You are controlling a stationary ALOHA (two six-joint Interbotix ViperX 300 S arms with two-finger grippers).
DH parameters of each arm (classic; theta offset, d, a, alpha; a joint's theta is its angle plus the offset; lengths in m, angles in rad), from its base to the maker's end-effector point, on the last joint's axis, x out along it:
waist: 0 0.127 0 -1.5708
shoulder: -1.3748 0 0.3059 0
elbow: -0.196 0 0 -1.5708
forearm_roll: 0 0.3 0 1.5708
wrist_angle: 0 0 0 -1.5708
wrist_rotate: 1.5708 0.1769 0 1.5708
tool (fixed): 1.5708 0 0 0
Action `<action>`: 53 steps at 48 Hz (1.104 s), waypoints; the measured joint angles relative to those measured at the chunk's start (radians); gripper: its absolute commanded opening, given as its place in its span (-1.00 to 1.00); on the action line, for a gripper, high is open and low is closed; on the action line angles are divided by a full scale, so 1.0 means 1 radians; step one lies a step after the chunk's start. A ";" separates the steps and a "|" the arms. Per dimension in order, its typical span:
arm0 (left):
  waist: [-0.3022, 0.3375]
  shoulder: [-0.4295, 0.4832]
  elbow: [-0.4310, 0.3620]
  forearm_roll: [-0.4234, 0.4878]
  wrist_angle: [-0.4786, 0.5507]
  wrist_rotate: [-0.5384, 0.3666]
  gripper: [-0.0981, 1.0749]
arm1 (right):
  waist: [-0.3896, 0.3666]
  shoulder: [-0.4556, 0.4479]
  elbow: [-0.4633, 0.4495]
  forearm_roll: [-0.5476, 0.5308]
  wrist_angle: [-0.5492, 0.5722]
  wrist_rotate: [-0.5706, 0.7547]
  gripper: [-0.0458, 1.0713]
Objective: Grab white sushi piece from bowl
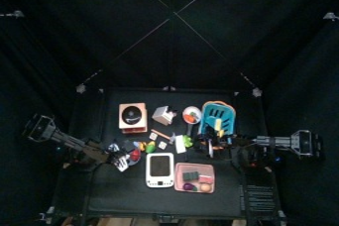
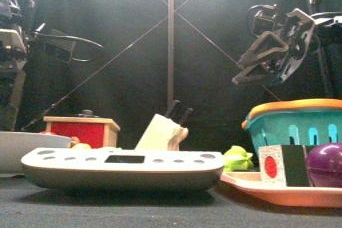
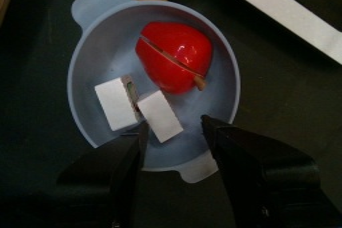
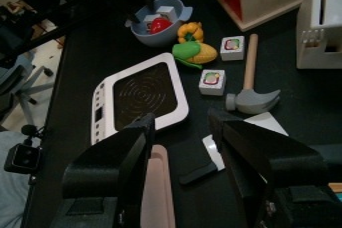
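Observation:
A light blue bowl holds two white sushi pieces lying side by side, one and the other, and a red toy vegetable. My left gripper hangs open just above the bowl's near rim, with its jaws on either side of the nearer white piece and nothing held. My right gripper is open and empty, raised high on the right side of the table. The same bowl shows far off in the right wrist view.
A white toy cooktop lies in the middle front, with a toy hammer, small cards and a yellow-green toy beside it. A teal basket and a pink tray stand at the right. A red box sits at the back left.

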 measured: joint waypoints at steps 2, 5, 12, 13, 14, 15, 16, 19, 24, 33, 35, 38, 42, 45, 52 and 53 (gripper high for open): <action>0.003 0.014 -0.002 0.000 0.000 0.000 0.60 | 0.000 0.000 0.000 -0.002 0.000 -0.002 0.56; 0.005 0.029 -0.002 0.000 0.000 0.000 0.60 | 0.000 0.000 0.000 -0.002 -0.002 0.000 0.56; 0.011 0.057 -0.003 0.003 0.002 -0.002 0.60 | 0.000 0.002 0.000 0.000 0.000 0.000 0.56; 0.011 0.058 -0.003 0.005 0.003 0.000 0.59 | 0.000 0.003 0.000 -0.002 -0.002 0.000 0.56; 0.012 0.061 -0.003 0.006 0.003 -0.002 0.59 | -0.002 0.003 0.000 -0.002 0.000 -0.002 0.56; 0.014 0.063 -0.003 0.006 0.003 -0.002 0.59 | -0.002 0.003 0.000 0.000 0.000 0.000 0.56; 0.014 0.064 -0.003 0.009 0.003 -0.002 0.59 | -0.002 0.005 0.000 0.000 -0.002 0.000 0.56; 0.020 0.069 -0.003 0.015 0.003 -0.002 0.59 | -0.002 0.005 0.000 0.000 -0.002 0.000 0.56; 0.029 0.075 -0.003 0.031 0.003 -0.002 0.58 | -0.002 0.008 0.000 -0.002 0.000 0.000 0.56; 0.044 0.084 -0.002 0.051 0.003 -0.002 0.48 | -0.005 0.011 0.000 0.000 0.000 0.000 0.56; 0.046 0.086 0.002 0.052 0.003 -0.002 0.44 | -0.005 0.011 0.000 0.000 0.000 0.000 0.56; 0.046 0.087 0.002 0.052 0.003 0.000 0.38 | -0.005 0.012 0.000 0.000 0.000 0.000 0.56; 0.048 0.087 0.003 0.052 0.003 -0.002 0.29 | -0.005 0.011 0.000 -0.002 0.000 0.000 0.56; 0.048 0.086 0.002 0.054 0.003 0.002 0.26 | -0.005 0.012 0.000 -0.002 -0.002 -0.002 0.56; 0.048 0.081 -0.005 0.052 0.006 0.005 0.25 | -0.006 0.011 0.000 0.000 0.000 0.000 0.56; 0.048 0.078 -0.008 0.054 0.008 0.005 0.25 | -0.005 0.011 0.000 -0.002 0.000 0.000 0.56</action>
